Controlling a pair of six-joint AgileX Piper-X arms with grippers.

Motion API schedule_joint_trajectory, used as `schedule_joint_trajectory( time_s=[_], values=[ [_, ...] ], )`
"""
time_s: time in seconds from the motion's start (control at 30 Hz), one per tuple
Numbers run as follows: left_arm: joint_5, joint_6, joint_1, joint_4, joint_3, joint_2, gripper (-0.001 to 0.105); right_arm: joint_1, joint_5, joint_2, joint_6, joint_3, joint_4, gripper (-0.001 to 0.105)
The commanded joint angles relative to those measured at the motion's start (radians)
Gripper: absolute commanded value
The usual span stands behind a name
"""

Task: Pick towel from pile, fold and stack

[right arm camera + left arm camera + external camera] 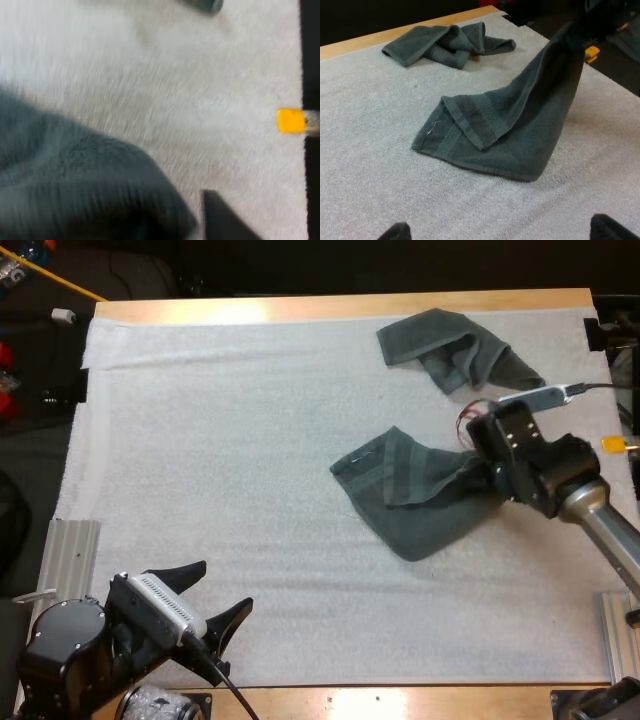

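Note:
A dark grey-green towel [415, 495] lies partly on the white mat, right of the middle. Its right corner is lifted and pinched by my right gripper [482, 475], which is shut on it. In the left wrist view that towel [510, 130] rises like a tent toward the right gripper [587, 22]. Up close, the towel's cloth [75, 190] bunches beside one black finger [225, 220] of the right gripper. A second, crumpled towel [455, 348] [445, 45] rests near the mat's far right corner. My left gripper [213, 597] hovers open over the near left of the mat, holding nothing.
The white mat [220, 440] covers most of the wooden table [330, 308]. A metal rail [68, 555] sits at the left edge and another [618, 635] at the right edge.

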State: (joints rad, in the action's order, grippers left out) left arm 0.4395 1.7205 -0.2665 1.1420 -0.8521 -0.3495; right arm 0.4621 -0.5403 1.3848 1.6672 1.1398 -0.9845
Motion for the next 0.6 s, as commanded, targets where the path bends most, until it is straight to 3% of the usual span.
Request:
schedule_joint_trajectory(
  time_s=[0.0, 0.07, 0.1, 0.33, 0.57],
  values=[
    [0.007, 0.002, -0.003, -0.003, -0.006, -0.001, 0.068, -0.016, 0.002, -0.009, -0.016, 0.027, -0.002, 0.054],
    [0.007, 0.002, -0.003, -0.003, -0.006, -0.001, 0.068, -0.029, 0.003, -0.009, -0.031, 0.048, -0.030, 0.065],
    [0.007, 0.002, -0.003, -0.003, -0.006, -0.001, 0.068, -0.033, 0.003, -0.010, -0.032, 0.060, -0.051, 0.065],
    [0.007, 0.002, -0.003, -0.003, -0.006, -0.001, 0.068, -0.028, 0.065, -0.065, -0.032, 0.067, -0.121, 0.050],
    [0.007, 0.002, -0.003, -0.003, -0.006, -0.001, 0.068, -0.021, 0.380, -0.132, -0.035, 0.066, -0.135, 0.048]
  ],
)
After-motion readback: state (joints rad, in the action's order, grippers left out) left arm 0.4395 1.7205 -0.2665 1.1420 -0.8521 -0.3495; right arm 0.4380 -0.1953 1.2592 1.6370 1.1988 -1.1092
